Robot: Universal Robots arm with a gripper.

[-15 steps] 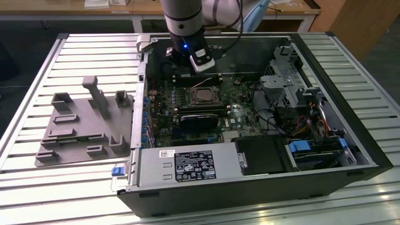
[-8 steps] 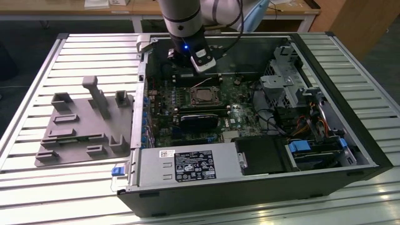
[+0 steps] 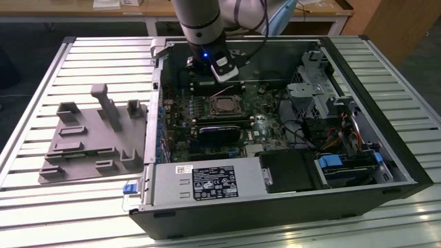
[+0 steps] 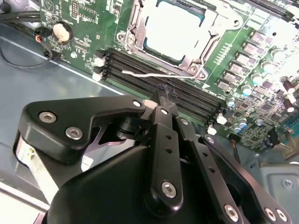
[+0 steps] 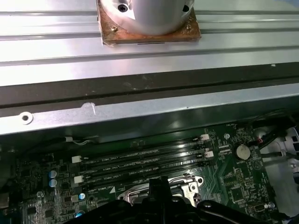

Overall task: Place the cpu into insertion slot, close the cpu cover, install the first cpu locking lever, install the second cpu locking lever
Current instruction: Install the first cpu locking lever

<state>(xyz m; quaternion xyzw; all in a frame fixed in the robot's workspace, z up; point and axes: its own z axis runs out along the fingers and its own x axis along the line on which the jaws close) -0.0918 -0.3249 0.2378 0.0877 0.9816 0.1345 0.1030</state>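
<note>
Hovering at twelve o'clock of dull silver-grey square cpu (image 3: 224, 107), exterior view: black gripper (image 4: 161, 95) sits pinched closed, empty. Risk: tips skidding off thin wire lever (image 4: 149, 73), leaving it unlatched.

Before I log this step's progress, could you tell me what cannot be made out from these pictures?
1. Second wrist view: the picture's top edge cuts off the cpu and cpu cover.
2. First wrist view: the gripper hides most of the cover.
3. Exterior view: the insertion slot is too small to show what is latched.
</note>
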